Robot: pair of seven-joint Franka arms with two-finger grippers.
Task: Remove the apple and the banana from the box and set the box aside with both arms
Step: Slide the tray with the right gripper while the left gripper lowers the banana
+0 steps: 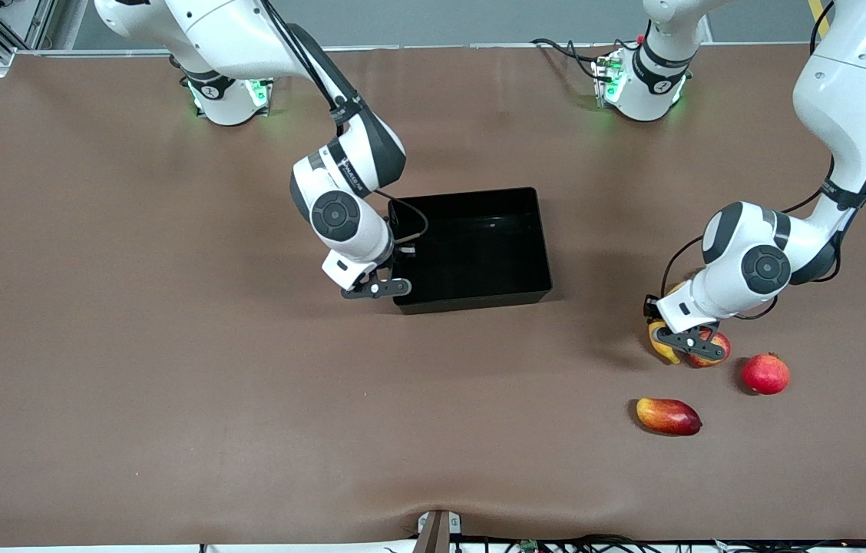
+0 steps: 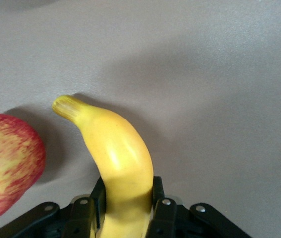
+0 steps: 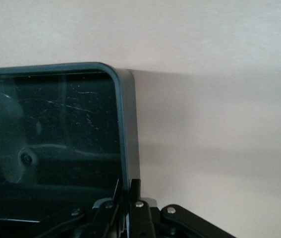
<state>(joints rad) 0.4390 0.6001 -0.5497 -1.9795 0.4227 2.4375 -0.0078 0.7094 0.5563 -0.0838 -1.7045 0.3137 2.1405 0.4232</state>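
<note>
The black box [image 1: 479, 246] stands mid-table with nothing in it. My right gripper [image 1: 375, 288] is shut on the box's wall at the right arm's end, by the corner nearer the front camera. In the right wrist view my right gripper [image 3: 129, 198] has one finger on each side of that box wall [image 3: 129, 129]. Toward the left arm's end, my left gripper [image 1: 690, 342] is shut on the yellow banana [image 1: 663, 346]. The red-yellow apple [image 1: 715, 349] lies right beside it. In the left wrist view the banana [image 2: 115, 153] sticks out from my left gripper [image 2: 127, 208], with the apple [image 2: 6, 163] close by.
A solid red round fruit [image 1: 765, 374] lies just beside the apple, nearer the front camera. An oblong red-yellow mango [image 1: 668, 415] lies nearer still. Brown tabletop [image 1: 172, 369] stretches between the box and the front edge.
</note>
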